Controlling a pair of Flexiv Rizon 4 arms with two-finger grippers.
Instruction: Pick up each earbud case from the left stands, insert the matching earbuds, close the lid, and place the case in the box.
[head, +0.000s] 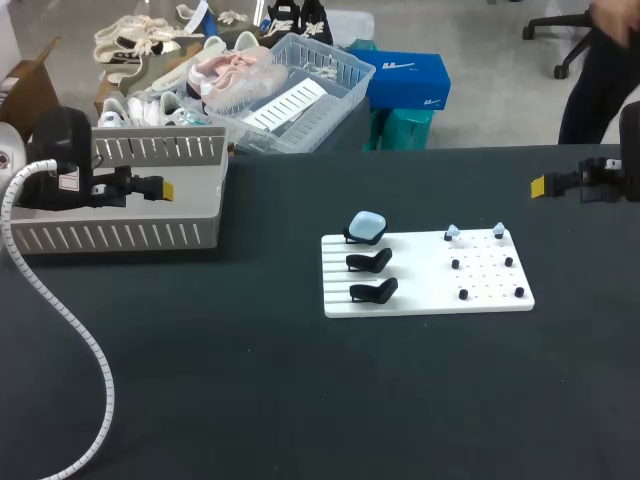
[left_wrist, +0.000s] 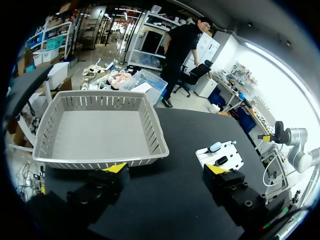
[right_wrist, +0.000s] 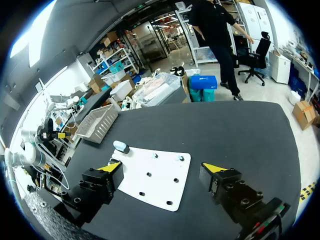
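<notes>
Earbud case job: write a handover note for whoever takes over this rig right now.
Left gripper: open, empty, by the grey box.
Right gripper: open, empty, clear of the white board.
One light blue earbud case sits on the rear stand; the other two stands are bare. Two light blue earbuds stand at the board's rear right.
Done: no case shows in the box.
Left: lift the case, insert the earbuds, close the lid, box it.

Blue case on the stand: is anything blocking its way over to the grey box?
Nothing visible does. Between the blue earbud case, sitting on the farthest stand of the white board, and the grey box there is only bare black table. The case would just have to go over the box's slotted side wall.
</notes>
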